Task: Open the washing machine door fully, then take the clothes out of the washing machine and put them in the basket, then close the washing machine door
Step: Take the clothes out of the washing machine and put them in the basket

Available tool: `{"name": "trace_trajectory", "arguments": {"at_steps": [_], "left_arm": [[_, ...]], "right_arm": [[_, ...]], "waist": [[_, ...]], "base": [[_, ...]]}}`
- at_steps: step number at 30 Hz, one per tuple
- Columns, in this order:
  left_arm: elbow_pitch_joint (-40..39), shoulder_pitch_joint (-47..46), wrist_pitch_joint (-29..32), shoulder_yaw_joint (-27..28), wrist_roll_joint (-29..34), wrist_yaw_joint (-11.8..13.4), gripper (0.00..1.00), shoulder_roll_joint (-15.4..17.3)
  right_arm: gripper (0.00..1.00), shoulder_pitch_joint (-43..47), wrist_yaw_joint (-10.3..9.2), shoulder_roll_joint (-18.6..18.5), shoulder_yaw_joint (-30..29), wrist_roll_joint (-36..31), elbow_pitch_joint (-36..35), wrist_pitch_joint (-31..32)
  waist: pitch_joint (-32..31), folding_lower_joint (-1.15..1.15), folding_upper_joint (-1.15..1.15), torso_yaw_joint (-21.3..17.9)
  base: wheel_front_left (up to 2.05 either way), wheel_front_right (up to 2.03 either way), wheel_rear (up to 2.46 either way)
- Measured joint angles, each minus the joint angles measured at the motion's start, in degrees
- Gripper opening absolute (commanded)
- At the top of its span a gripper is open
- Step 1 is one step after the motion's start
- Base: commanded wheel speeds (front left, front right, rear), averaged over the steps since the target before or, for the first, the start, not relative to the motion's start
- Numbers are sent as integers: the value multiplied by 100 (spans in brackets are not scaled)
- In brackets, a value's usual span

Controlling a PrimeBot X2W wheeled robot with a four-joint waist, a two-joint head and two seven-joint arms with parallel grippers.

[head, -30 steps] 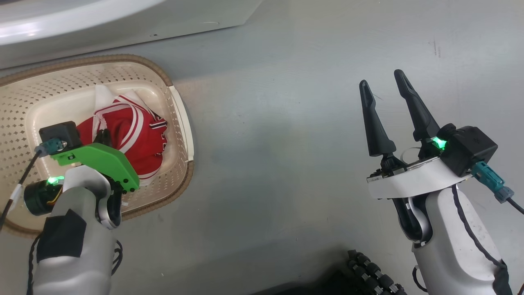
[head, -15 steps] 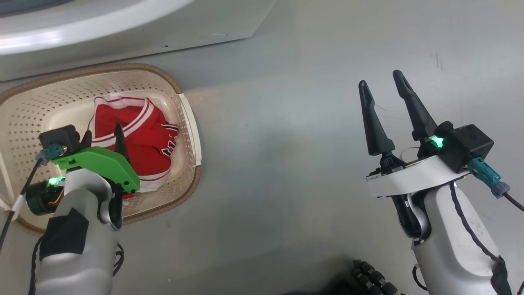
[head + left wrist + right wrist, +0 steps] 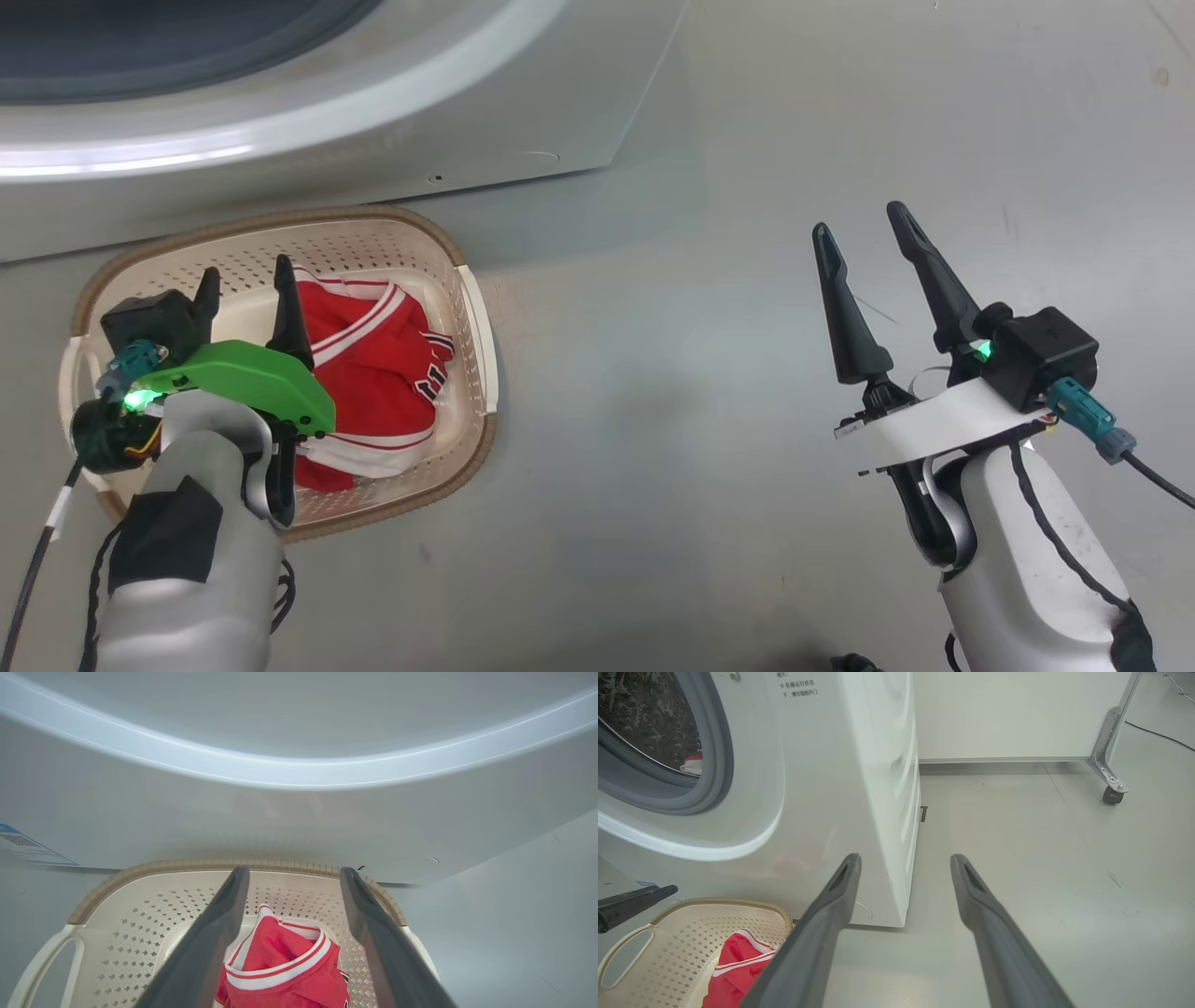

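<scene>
The red jersey (image 3: 373, 373) lies in the cream basket (image 3: 473, 313) on the smooth grey floor (image 3: 700, 392), just before the washing machine (image 3: 327, 177). My left fingers (image 3: 285, 313) hang spread and empty above it. My right fingers (image 3: 845, 313), also spread, hover well aside. A red scrap (image 3: 691, 763) shows in the drum, so unloading may be unfinished, and the door is yet to be closed. A castered frame (image 3: 1111, 794) stands by the white wall.

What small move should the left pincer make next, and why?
Probably lift the left pincer straight up from the cream perforated plastic basket: its fingers stand open and the red white-trimmed jersey lies loose inside. A red scrap seems to sit in the steel drum.
</scene>
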Motion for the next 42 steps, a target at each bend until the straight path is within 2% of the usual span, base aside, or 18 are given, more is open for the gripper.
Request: {"name": "trace_trajectory", "arguments": {"at_steps": [10, 19, 42], "left_arm": [[-611, 277, -22, -102, 125, -33, 100, -38], [-1602, 620, -21, -64, 408, -33, 100, -42], [-3150, 2552, -21, -270, 609, 67, 100, -36]], "right_arm": [[100, 398, 1, -1, -79, -148, 243, 0], [100, 720, 1, 0, -104, -158, 354, 0], [100, 1587, -4, 3, -171, -256, 417, 1]], "waist": [[-702, 0, 0, 216], [-1308, 0, 0, 351], [-2920, 0, 0, 676]], "base": [[0, 0, 0], [0, 0, 0], [0, 0, 0]]}}
